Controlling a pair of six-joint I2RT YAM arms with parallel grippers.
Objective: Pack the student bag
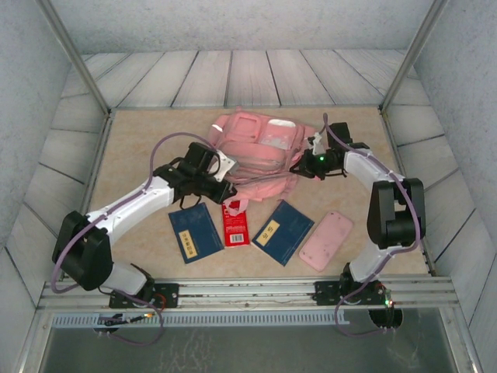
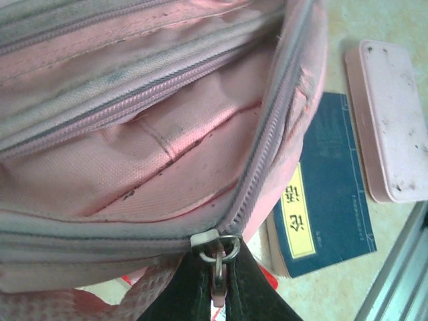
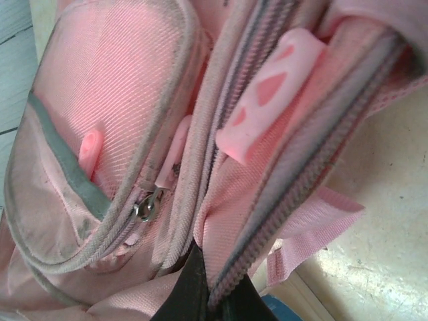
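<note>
from above, the student bag (image 1: 256, 148) lies soft and floppy on the tabletop (image 1: 140, 148) between both arms; left wrist: left gripper (image 2: 215, 281) jaws clamped on its zip pull (image 2: 219, 257), probably the firmest handle; right wrist: right gripper (image 3: 204, 287) jaws shut, pinching the limp zip edge (image 3: 292, 194), likely to slip

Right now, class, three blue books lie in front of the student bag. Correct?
No, two: one blue book left of the red booklet, another right of it, in front of the student bag. The top external view shows it.
</note>
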